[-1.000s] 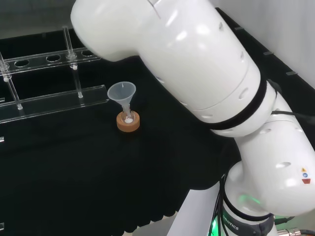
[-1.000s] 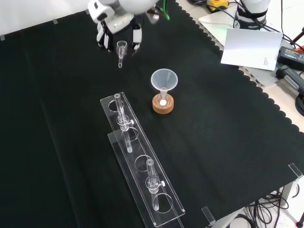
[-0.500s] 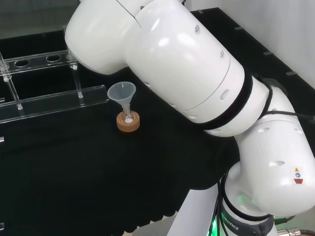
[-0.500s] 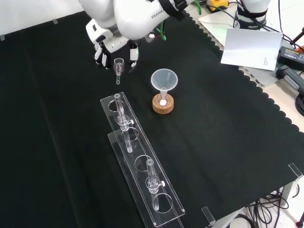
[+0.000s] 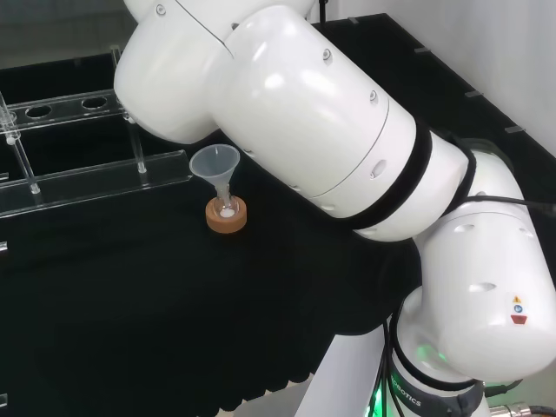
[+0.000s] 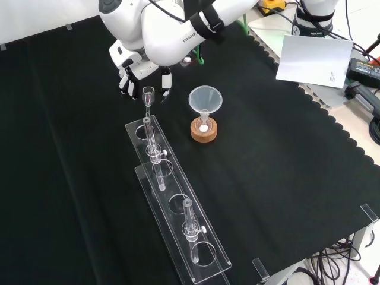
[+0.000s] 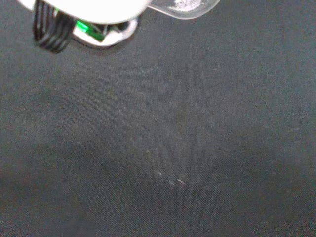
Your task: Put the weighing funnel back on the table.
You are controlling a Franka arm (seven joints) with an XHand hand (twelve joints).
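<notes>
**A:** Where is the hand?

**B:** In the front view, upper left of the frame. The hand (image 6: 138, 64) hangs under the white arm (image 6: 166, 29), with its black-and-white fingers (image 6: 124, 84) pointing down at the cloth (image 6: 285, 166).

**A:** Is it holding anything?

**B:** Yes, the weighing funnel (image 6: 148, 93). It stands upright in the air below the palm, mouth up and stem down, with fingers curled in on either side of it. The spot where they touch it is too small to make out.

**A:** So it is not on the cloth?

**B:** No, it is off the cloth. In the front view its stem tip sits right at the upper end of the rack (image 6: 172, 189). I can't tell whether it touches the rack.

**A:** What does the rack look like?

**B:** It is clear plastic and runs from the middle of the frame down to lower centre. Some clear pieces stand in its holes.

**A:** And the big funnel?

**B:** It is near the hand, to its lower right in the front view, and apart from it. The funnel (image 6: 205, 99) stands mouth up with its stem in a small flask (image 6: 203, 126) on a cork ring (image 6: 204, 133). Something white lies at the bottom of the flask.

**A:** What about the head view?

**B:** The arm's links take the top and right. The funnel and the cork ring stand left of centre, and the rack runs along the left side.

**A:** And the wrist view?

**B:** The cloth is close up. At the upper left is a blurred white part of the hand with black cables (image 7: 49, 34). At the upper edge, right of centre, is a clear rounded body with white specks in it, seemingly the weighing funnel.
</notes>
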